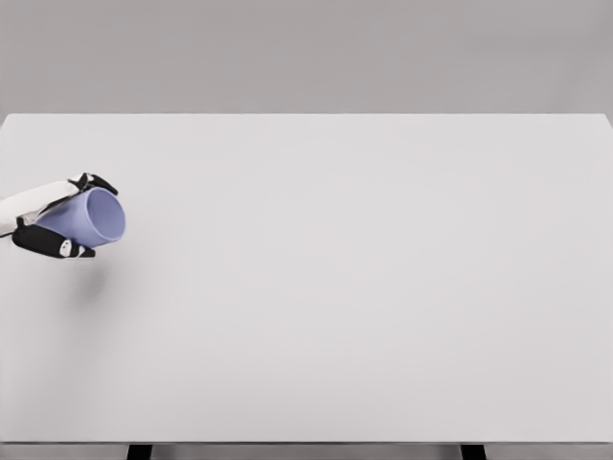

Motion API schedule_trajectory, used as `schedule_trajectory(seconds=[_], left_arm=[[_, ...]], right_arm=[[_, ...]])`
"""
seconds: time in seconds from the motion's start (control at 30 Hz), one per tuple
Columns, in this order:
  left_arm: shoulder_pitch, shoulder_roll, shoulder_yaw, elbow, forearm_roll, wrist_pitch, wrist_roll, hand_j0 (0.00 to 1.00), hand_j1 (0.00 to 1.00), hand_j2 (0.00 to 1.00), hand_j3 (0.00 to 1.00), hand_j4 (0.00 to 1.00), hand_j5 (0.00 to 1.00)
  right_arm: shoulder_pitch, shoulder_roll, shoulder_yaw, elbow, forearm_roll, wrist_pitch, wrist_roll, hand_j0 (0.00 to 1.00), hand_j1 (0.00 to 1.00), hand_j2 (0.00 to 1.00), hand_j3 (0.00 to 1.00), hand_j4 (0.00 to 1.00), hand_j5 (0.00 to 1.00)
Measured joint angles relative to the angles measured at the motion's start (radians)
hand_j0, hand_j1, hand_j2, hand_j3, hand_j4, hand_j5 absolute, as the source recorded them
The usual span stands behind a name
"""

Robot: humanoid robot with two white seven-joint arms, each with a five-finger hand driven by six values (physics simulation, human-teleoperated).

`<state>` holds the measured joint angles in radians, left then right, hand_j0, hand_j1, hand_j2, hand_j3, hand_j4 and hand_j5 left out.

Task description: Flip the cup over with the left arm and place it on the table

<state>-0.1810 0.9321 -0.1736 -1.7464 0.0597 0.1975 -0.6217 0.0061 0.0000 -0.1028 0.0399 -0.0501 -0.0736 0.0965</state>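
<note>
My left fingers [57,244] grip the cup [91,217], tilted sideways above the bench [364,287]; I judge flip half done, placing remains.

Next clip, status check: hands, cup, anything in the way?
Left hand shut on cup, far left, above table. Cup tipped on its side, mouth facing right. Right arm out of view. Nothing in the way.

Simulated test bench — bare white table [364,287]

table [364,307]: white, wide | wall behind: plain grey | table legs: dark, bottom edge
</note>
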Motion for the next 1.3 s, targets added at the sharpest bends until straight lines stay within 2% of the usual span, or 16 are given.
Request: schedule_trajectory(seconds=[0.13,0.27,0.53,0.73,1.0,1.07,1.17,1.3], left_arm=[[0.0,-0.063,0.049,0.042,0.006,-0.159,0.0,0.38,0.38,0.38,0.38,0.38,0.38],[0.0,-0.16,0.099,0.137,0.019,-0.348,0.006,0.38,0.38,0.38,0.38,0.38,0.38],[-0.002,-0.313,0.13,0.33,0.154,-0.619,0.009,0.39,0.39,0.39,0.39,0.39,0.39],[-0.009,-0.417,0.131,0.462,0.229,-0.739,0.009,0.39,0.39,0.39,0.39,0.39,0.39],[-0.028,-0.473,0.116,0.578,0.288,-0.804,0.009,0.41,0.41,0.41,0.41,0.41,0.41],[-0.072,-0.478,0.11,0.604,0.29,-0.807,0.009,0.41,0.41,0.41,0.41,0.41,0.41],[-0.156,-0.482,0.062,0.69,0.296,-0.808,0.01,0.41,0.41,0.41,0.41,0.41,0.41],[-0.173,-0.492,0.022,0.763,0.299,-0.81,0.01,0.41,0.41,0.41,0.41,0.41,0.41]], right_arm=[[0.0,0.0,0.0,0.0,0.0,0.0,0.0,1.0,1.0,1.0,1.0,1.0,1.0],[0.0,0.0,0.0,0.0,0.0,0.0,0.0,1.0,1.0,1.0,1.0,1.0,1.0],[0.0,0.0,0.0,0.0,0.0,0.0,0.0,1.0,1.0,1.0,1.0,1.0,1.0],[0.0,0.0,0.0,0.0,0.0,0.0,0.0,1.0,1.0,1.0,1.0,1.0,1.0],[0.0,0.0,0.0,0.0,0.0,0.0,0.0,1.0,1.0,1.0,1.0,1.0,1.0],[0.0,0.0,0.0,0.0,-0.001,0.0,0.0,1.0,1.0,1.0,1.0,1.0,1.0],[0.0,0.0,0.0,0.0,0.0,0.0,0.0,1.0,1.0,1.0,1.0,1.0,1.0],[0.0,0.0,0.0,0.0,0.0,0.0,0.0,1.0,1.0,1.0,1.0,1.0,1.0]])
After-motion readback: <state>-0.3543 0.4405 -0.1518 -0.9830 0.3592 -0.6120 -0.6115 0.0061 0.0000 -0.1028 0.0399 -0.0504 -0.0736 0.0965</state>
